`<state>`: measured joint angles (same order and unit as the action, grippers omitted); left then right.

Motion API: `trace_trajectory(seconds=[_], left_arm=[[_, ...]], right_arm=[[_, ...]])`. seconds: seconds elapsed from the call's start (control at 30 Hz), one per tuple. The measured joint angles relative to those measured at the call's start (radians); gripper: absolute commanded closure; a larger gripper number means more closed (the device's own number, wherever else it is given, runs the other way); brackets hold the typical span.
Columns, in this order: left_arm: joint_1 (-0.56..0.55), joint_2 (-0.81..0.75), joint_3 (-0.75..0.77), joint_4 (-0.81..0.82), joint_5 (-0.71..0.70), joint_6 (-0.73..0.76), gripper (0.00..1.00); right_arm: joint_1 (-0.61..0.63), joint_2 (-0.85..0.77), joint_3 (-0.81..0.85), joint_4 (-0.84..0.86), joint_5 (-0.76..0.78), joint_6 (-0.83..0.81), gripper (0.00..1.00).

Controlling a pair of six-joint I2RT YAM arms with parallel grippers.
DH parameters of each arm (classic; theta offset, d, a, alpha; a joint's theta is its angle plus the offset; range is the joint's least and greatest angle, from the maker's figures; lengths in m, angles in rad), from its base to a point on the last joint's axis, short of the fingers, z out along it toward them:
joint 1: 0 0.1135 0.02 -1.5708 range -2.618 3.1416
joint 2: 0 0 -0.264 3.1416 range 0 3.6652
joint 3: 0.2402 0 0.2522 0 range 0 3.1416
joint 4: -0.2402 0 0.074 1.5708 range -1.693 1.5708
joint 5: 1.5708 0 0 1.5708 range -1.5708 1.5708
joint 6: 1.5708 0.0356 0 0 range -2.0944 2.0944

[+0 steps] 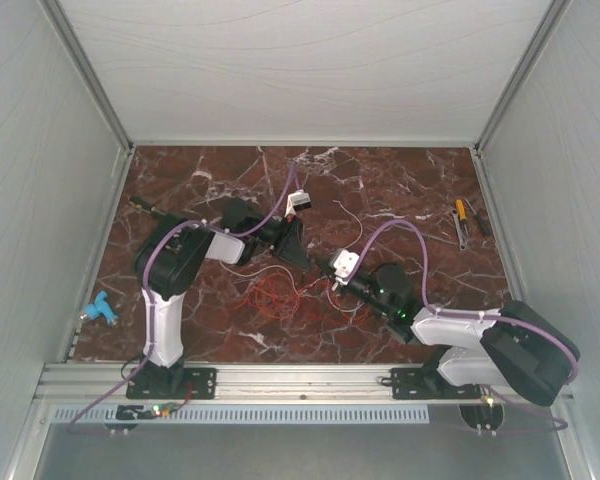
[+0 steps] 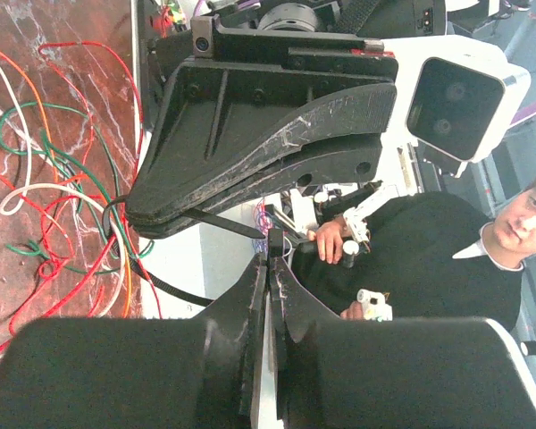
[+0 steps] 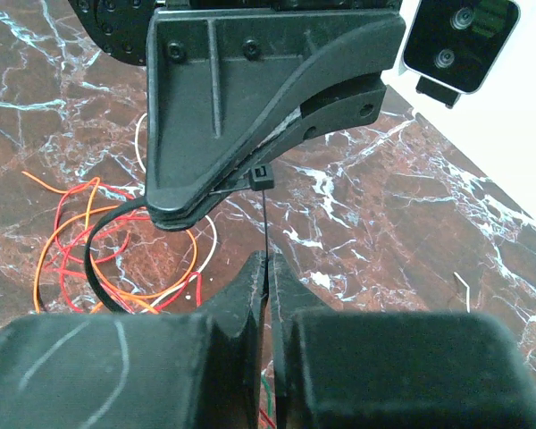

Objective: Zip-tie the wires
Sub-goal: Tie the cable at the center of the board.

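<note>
The wires (image 1: 272, 295) lie in loose red, orange, white and green loops on the marble table between the arms. The black zip tie (image 3: 265, 223) loops round several of them (image 3: 96, 259). Its thin tail runs taut from the small head (image 3: 261, 176) down into my right gripper (image 3: 267, 264), which is shut on it. My left gripper (image 2: 270, 268) is shut with the tie's head (image 2: 278, 241) at its fingertips. The two grippers meet tip to tip above the wires, left gripper (image 1: 298, 248) and right gripper (image 1: 325, 270).
A yellow-handled screwdriver and other small tools (image 1: 464, 222) lie at the back right. A blue object (image 1: 98, 308) sits at the left edge. White walls enclose the table on three sides. A person (image 2: 509, 223) shows beyond the table in the left wrist view.
</note>
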<state>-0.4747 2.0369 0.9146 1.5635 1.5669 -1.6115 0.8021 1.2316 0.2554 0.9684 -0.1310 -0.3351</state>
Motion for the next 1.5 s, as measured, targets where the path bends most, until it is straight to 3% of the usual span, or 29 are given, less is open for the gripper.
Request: trace_trajectory(seconds=[1.5], left_arm=[[-0.022,0.000,0.018,0.000,-0.006,-0.042,1.00]], right_arm=[[0.008,-0.016,-0.007,0.016,-0.045,0.003,1.00]])
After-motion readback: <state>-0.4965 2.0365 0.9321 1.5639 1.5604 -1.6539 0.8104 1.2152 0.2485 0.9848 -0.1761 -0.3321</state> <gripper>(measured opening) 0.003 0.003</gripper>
